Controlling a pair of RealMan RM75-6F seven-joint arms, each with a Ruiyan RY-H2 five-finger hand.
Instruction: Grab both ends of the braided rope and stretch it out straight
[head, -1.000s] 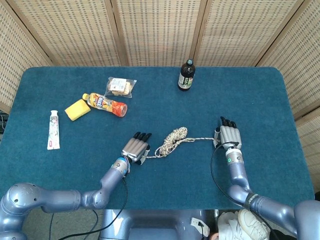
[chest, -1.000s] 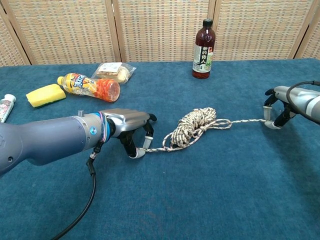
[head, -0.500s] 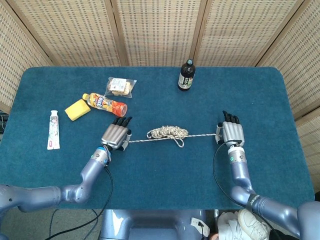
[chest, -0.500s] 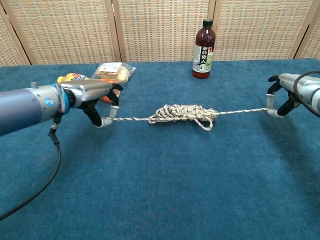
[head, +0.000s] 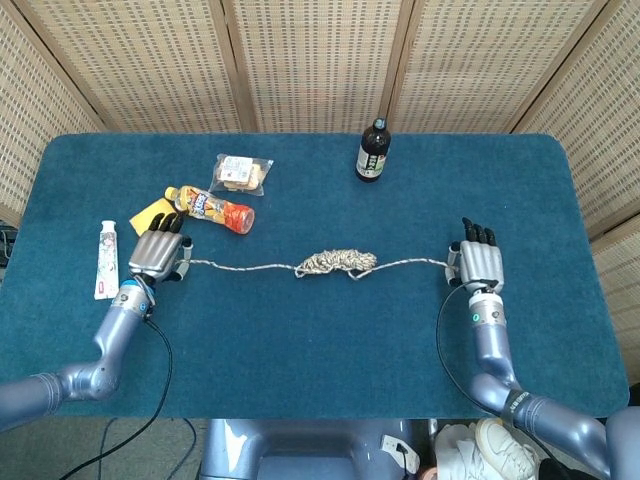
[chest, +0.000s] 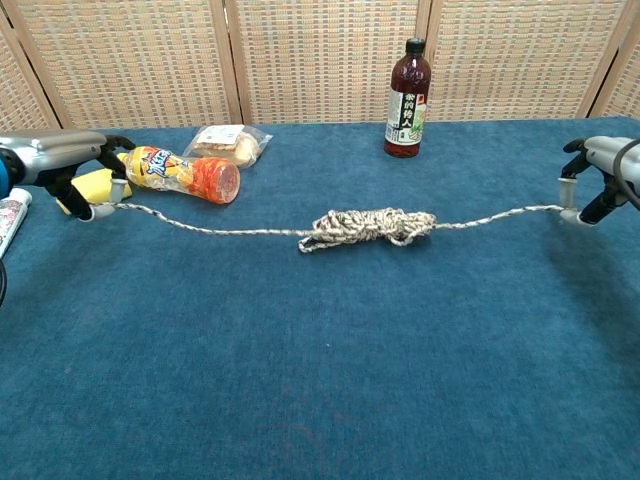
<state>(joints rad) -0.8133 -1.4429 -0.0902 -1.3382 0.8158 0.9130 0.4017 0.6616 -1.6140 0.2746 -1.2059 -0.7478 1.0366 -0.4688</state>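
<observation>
Well, the left hand (head: 160, 254) pinches one end of the braided rope (head: 335, 263) just beside the yellow sponge (head: 147, 213), and the right hand (head: 481, 265) pinches the other end well off to the far side of the blue table (head: 320, 350), both with fingers curled down onto it. Between them the rope runs low across the cloth with a tangled bundle in its middle, slightly slack either side. Behind that bundle stand a dark bottle (head: 373, 150), a lying orange bottle (head: 210, 209) and a snack packet (head: 241, 173), with a tube (head: 107, 259) beyond the left hand.
</observation>
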